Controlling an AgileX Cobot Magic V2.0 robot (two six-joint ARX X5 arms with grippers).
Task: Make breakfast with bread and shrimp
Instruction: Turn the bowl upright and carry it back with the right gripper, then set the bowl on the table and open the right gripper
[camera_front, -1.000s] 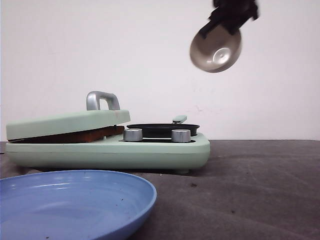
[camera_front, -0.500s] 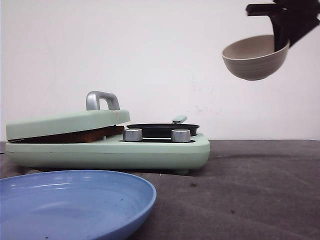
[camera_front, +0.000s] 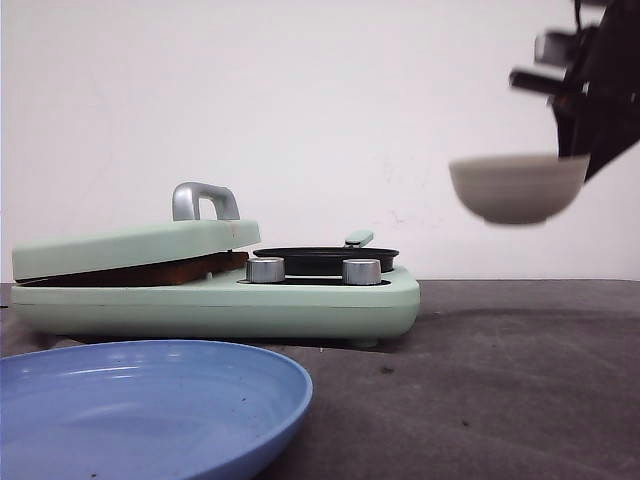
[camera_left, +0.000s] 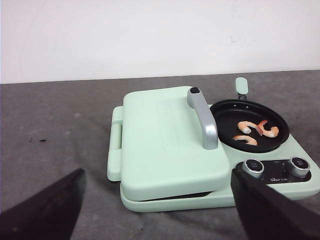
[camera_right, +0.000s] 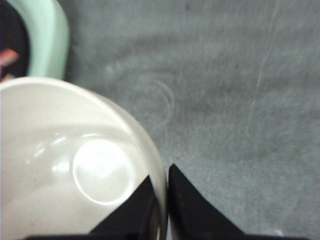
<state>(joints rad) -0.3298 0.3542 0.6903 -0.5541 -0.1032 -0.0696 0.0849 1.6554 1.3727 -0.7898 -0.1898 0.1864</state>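
A plain white wall stood behind a dark grey table. On it sat a mint-green breakfast maker, its hinged press lid lowered over a brown edge of what may have been the bread; this was too thin a sliver to be sure. Beside the lid, the small black pan held the shrimp, three curled orange-and-white pieces. A blue plate lay nearest the camera. The right gripper was pinched on the rim of an empty beige bowl, carried upright in the air to the right of the appliance. The left gripper hung spread wide above the table, holding nothing.
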